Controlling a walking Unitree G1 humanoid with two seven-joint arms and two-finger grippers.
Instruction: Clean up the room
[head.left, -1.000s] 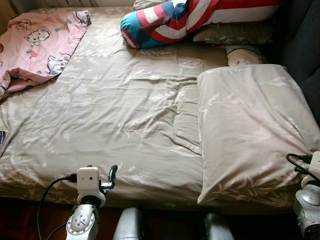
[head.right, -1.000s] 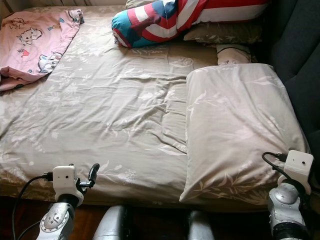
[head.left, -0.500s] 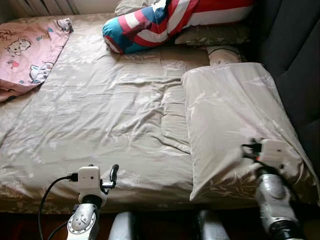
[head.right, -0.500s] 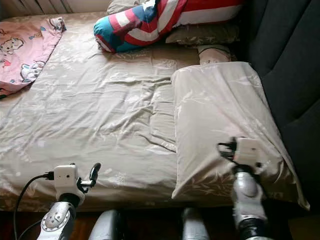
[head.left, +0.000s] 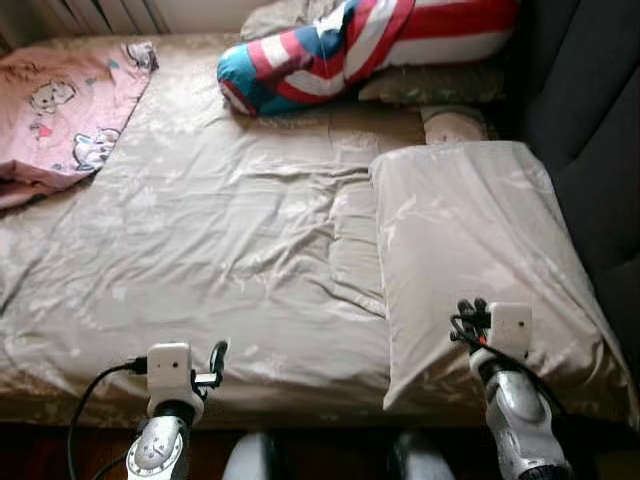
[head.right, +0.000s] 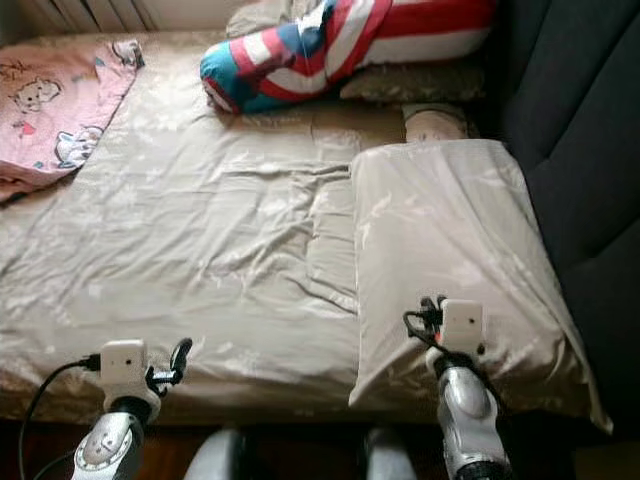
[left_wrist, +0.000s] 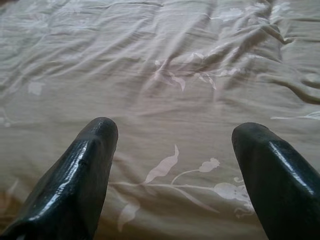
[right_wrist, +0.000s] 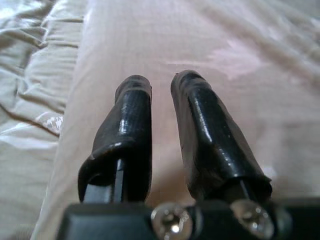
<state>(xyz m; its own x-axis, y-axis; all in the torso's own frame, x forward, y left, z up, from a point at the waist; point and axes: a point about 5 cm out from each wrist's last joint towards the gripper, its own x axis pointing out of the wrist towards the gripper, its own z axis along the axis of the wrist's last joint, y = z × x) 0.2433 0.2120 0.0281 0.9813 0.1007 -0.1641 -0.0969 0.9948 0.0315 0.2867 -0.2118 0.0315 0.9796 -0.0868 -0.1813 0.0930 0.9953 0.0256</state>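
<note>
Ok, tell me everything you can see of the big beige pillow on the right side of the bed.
The pillow is large and rectangular, in pale beige cloth with a faint leaf print matching the sheet. It lies flat on the bed's right side, its long edge running from the near edge towards the far side, beside the dark upholstered panel. The cover is lightly creased. The right gripper is over its near end, fingers close together; contact cannot be told.

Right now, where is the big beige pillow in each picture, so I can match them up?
Left eye view: the pillow lies on the bed's right side, under the right gripper.
Right eye view: same place, right of the rumpled sheet.
Left wrist view: just sheet between open fingers; no pillow.
Right wrist view: the pillow lies beneath nearly closed fingers.
Shared landmark: the striped cushion at the head of the bed.
</note>
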